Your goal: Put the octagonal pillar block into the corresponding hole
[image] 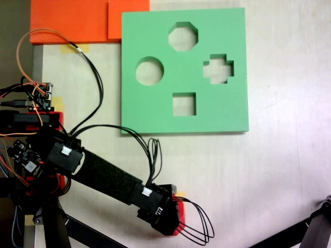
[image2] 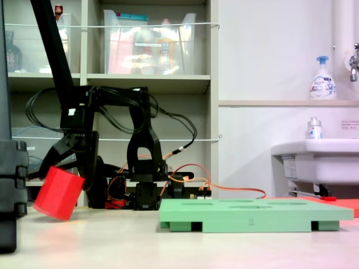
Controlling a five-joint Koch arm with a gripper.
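Note:
The octagonal pillar block (image2: 58,193), a bright red foam prism, hangs tilted with its lower corner at or just above the table. My gripper (image2: 68,172) is shut on its top, one black finger on each side. From above, just a red sliver of the block (image: 179,219) shows beneath the wrist, where the gripper (image: 173,223) sits near the table's front edge. The green foam board (image: 155,111) lies flat further back. Its eight-sided corresponding hole (image: 183,36) is at the board's far side, well away from the block.
The board also has round (image: 150,71), cross-shaped (image: 217,68) and square (image: 184,104) cutouts. Orange foam sheets (image: 72,20) lie at the back left. The arm's base, circuit boards and cables (image: 36,98) crowd the left. A black stand leg (image: 318,227) enters at front right.

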